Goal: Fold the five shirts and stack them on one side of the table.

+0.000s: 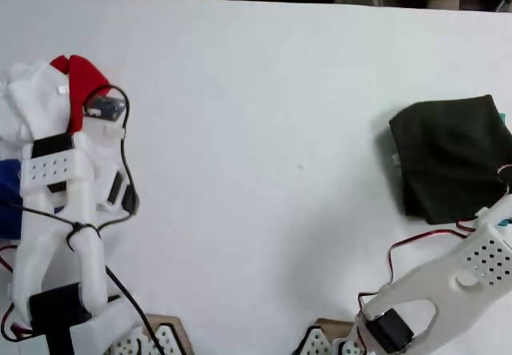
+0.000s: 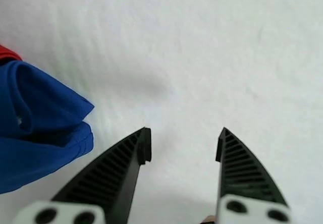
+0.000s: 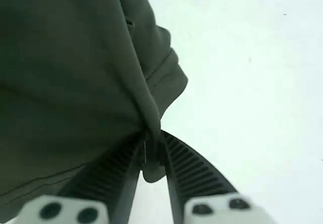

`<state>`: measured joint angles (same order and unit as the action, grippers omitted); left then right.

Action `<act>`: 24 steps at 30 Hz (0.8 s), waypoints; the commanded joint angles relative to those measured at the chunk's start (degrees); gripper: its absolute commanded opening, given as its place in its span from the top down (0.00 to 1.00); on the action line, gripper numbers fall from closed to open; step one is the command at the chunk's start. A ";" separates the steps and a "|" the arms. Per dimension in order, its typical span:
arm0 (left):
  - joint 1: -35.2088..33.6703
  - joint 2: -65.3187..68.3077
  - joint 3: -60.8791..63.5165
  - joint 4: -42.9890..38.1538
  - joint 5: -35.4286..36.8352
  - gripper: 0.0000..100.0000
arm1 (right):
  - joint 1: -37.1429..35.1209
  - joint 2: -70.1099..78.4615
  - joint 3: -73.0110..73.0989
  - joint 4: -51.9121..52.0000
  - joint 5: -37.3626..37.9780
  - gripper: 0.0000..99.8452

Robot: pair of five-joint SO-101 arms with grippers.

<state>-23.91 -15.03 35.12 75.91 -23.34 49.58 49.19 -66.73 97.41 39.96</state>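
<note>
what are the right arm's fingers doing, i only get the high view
observer: the right arm's fingers are shut on a folded edge of the dark green shirt.
operator: and the left ones, holding anything
observer: no, the left arm's fingers are open over bare table.
operator: any cloth near them
observer: a blue shirt lies beside one finger, outside the gap between them.
</note>
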 commanded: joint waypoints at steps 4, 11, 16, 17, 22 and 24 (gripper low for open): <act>0.26 -3.25 -0.22 0.09 0.53 0.77 | 0.66 -4.44 -1.14 -2.33 -0.26 0.98; 0.53 -3.25 -0.75 0.00 0.53 0.77 | 1.27 -1.89 -1.58 -2.95 -0.70 0.91; 0.44 -3.25 -4.09 0.53 0.62 0.77 | 1.54 -3.30 -3.34 -1.80 -3.96 0.77; 0.35 -3.25 -5.23 1.05 0.79 0.77 | 1.54 -4.09 -4.22 -1.45 -6.51 0.77; -0.88 -4.04 -15.25 6.51 5.71 0.77 | -1.10 -11.74 -6.24 0.66 -13.54 0.83; -2.11 -5.71 -19.65 7.82 7.21 0.77 | -3.47 -16.31 -3.25 0.75 -13.54 0.83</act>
<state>-24.35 -15.74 23.08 81.54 -18.15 49.58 42.86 -70.42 97.67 27.56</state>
